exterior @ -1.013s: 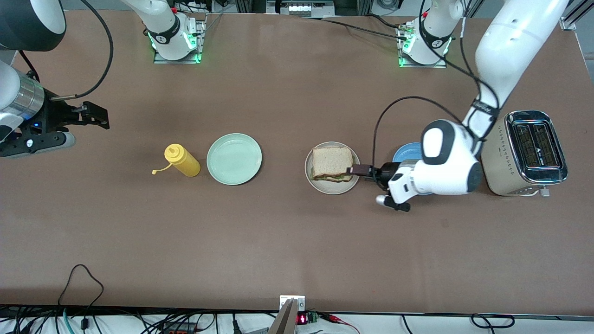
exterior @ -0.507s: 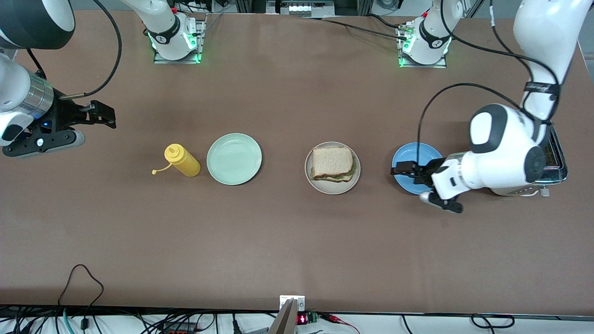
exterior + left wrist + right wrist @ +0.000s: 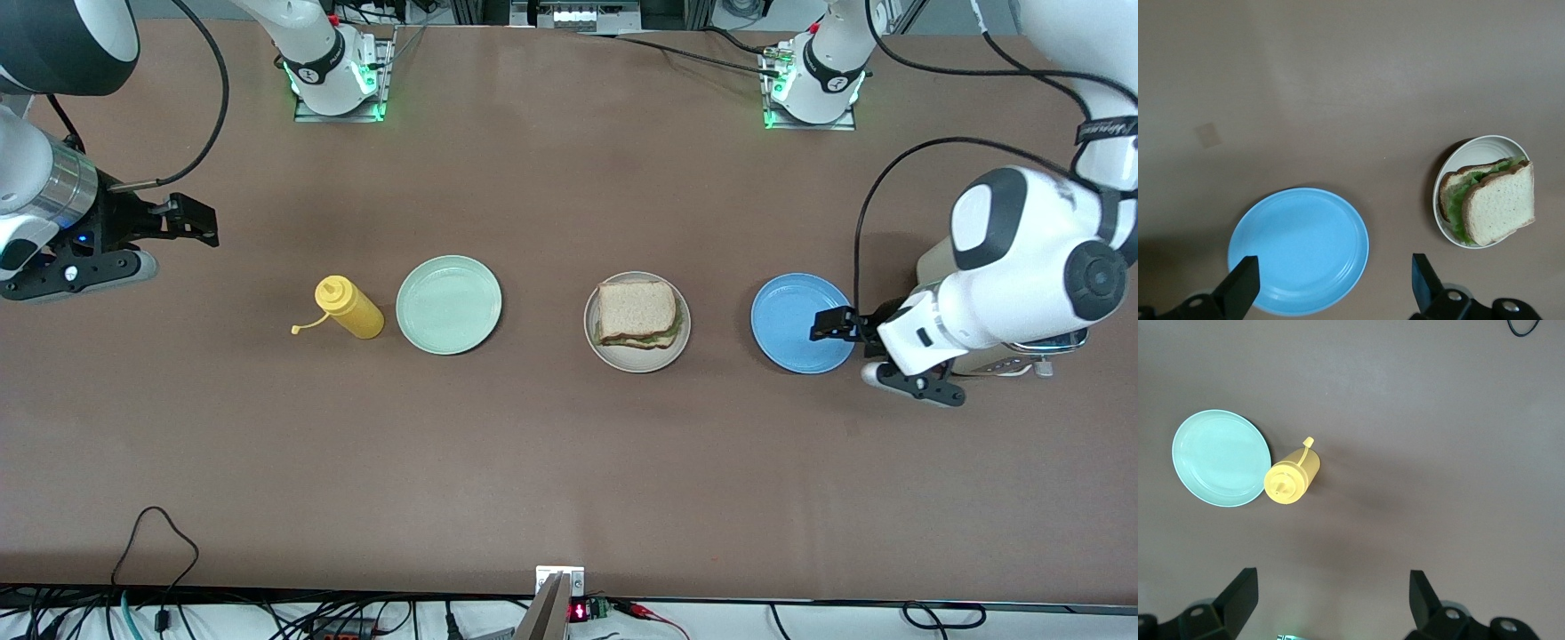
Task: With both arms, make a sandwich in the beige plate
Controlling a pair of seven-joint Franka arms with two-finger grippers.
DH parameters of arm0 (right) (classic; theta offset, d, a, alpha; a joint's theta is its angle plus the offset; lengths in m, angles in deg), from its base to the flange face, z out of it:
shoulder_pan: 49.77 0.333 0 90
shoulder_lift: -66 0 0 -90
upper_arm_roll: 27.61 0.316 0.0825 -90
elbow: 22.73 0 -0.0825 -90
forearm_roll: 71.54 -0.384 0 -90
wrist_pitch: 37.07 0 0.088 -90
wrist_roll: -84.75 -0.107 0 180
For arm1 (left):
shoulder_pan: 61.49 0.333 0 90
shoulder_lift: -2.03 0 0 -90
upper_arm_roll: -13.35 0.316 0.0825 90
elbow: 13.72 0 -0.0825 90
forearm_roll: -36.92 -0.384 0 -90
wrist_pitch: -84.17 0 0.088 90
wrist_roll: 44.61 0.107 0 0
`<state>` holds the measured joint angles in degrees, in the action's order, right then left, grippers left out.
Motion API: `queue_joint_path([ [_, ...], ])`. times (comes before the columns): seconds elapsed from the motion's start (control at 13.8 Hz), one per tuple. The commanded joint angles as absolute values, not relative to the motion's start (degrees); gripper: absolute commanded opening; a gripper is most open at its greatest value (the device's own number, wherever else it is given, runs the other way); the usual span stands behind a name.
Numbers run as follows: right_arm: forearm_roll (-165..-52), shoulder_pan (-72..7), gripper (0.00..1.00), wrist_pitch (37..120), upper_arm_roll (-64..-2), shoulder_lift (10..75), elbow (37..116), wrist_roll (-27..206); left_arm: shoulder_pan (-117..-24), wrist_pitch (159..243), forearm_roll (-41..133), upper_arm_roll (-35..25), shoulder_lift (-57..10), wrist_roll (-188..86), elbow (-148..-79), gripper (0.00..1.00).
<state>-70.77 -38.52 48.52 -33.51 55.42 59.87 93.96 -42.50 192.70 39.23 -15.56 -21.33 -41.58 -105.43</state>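
On the beige plate (image 3: 637,356) mid-table we have the sandwich (image 3: 637,313) stacked and done. Left gripper (image 3: 836,325) hangs over the blue plate (image 3: 787,324), fingers spread, empty; right gripper (image 3: 191,222) waits past the mustard bottle (image 3: 348,308), also spread. Our left wrist view most clearly shows lettuce (image 3: 1463,197) between slices.

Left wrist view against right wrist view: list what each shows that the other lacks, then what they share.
Only the left wrist view shows the blue plate and the sandwich lying on the beige plate, with the open left gripper over the blue plate's edge. Only the right wrist view shows the mint-green plate and the yellow squeeze bottle close beside it, with the open right gripper over bare table. Both share the brown table and a pair of spread dark fingertips.
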Motion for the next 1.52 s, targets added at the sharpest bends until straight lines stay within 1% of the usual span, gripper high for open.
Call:
queue_joint_path([
  [0.0, -71.45, -38.88, 1.0, 48.62, -33.59, 56.24, 60.68, 94.42, -45.9, 187.02, 38.23, -8.23, -19.41, -43.3, -99.01, 1.0],
  [0.07, -71.46, -38.88, 1.0, 48.88, -33.5, 56.24, 60.68, 94.42, -49.85, 186.22, 38.67, -1.83, -18.37, -43.21, -96.89, 1.0],
  [0.14, -71.46, -38.88, 1.0, 48.97, -33.59, 56.24, 60.68, 94.42, -52.67, 186.13, 38.93, 3.28, -16.53, -43.12, -96.35, 1.0],
  [0.22, -72.06, -38.96, 1.0, 48.97, -33.59, 56.16, 60.68, 94.42, -54.7, 186.12, 38.85, 6.72, -14.51, -43.12, -96.69, 1.0],
  [0.29, -72.42, -39.14, 1.0, 48.97, -33.85, 56.07, 60.68, 94.33, -55.94, 185.95, 38.85, 8.85, -12.66, -43.46, -97.04, 1.0],
  [0.43, -73.64, -41.85, 1.0, 48.88, -33.85, 55.8, 60.77, 94.51, -57.26, 184.28, 38.85, 12.45, -9.06, -43.73, -97.92, 1.0],
  [0.51, -74.78, -42.82, 1.0, 48.8, -33.85, 55.72, 60.77, 94.51, -57.36, 183.76, 38.85, 13.08, -6.52, -43.82, -99.49, 1.0],
  [0.65, -74.88, -43.71, 1.0, 48.79, -33.85, 55.63, 60.86, 94.6, -57.7, 179.72, 38.67, 13.7, -2.55, -44.08, -101.87, 1.0],
  [0.72, -74.88, -43.8, 1.0, 48.79, -33.94, 55.63, 60.86, 94.6, -58.49, 180.23, 38.67, 14.22, -1.06, -44.78, -103.79, 1.0],
  [0.87, -74.8, -43.71, 1.0, 48.71, -33.85, 55.63, 60.86, 94.6, -60.68, 180.41, 38.59, 16.42, 0.27, -45.93, -105.21, 1.0],
  [1.16, -74.44, -43.53, 1.0, 48.62, -33.85, 55.71, 60.86, 94.6, -60.43, 180.06, 37.97, 15.46, 1.06, -46.1, -106.79, 1.0],
  [1.45, -74.27, -43.18, 1.0, 48.53, -33.85, 55.98, 61.12, 94.6, -60.43, 179.88, 36.84, 13.44, 6.51, -47.16, -115.49, 1.0],
])
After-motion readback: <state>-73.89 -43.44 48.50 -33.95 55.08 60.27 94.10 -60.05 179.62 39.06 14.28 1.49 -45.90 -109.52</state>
